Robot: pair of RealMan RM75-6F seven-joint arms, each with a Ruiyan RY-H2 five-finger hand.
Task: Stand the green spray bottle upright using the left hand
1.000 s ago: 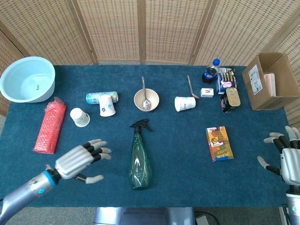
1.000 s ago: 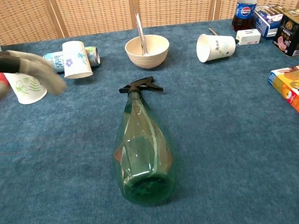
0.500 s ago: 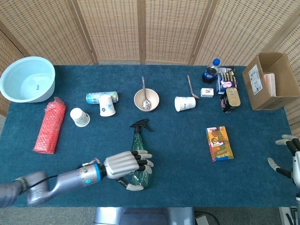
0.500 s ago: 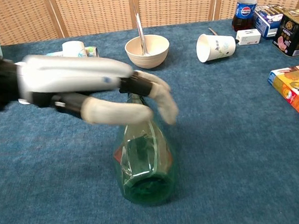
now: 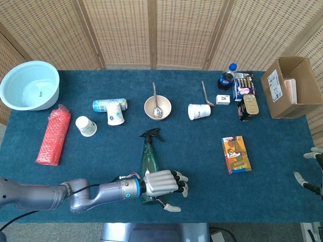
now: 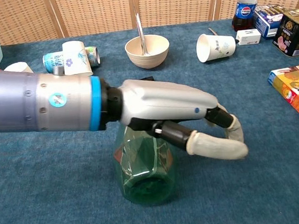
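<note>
The translucent green plastic spray bottle (image 5: 149, 164) with the black trigger head lay on its side on the dark blue carpeted tabletop (image 5: 202, 166), near the front edge, with its nozzle pointing toward the cream ceramic bowl (image 5: 157, 107) that had a metal spoon in it, and its round base toward the robot. The silver left hand (image 5: 162, 184) was stretched across the wide lower part of the bottle; in the chest view this hand (image 6: 165, 108) hung just above the body of the bottle (image 6: 144, 165), and its fingers (image 6: 216, 145) were extended past the right side of the bottle, a little apart and lightly curved, closing on nothing. I could not tell if the palm was touching the plastic. The step in hand seemed to me the reach and placing of the hand for the grasp; the bottle was not yet gripped and not yet lifted. The next move, as I judged it, would call for the fingers to wrap around the body, then for the wrist to turn so that the base comes down flat on the tabletop. The smooth rounded plastic might slip or roll under a loose grip. Of the right hand (image 5: 312, 171) only some pale fingers showed at the far right edge, spread and holding nothing.
</note>
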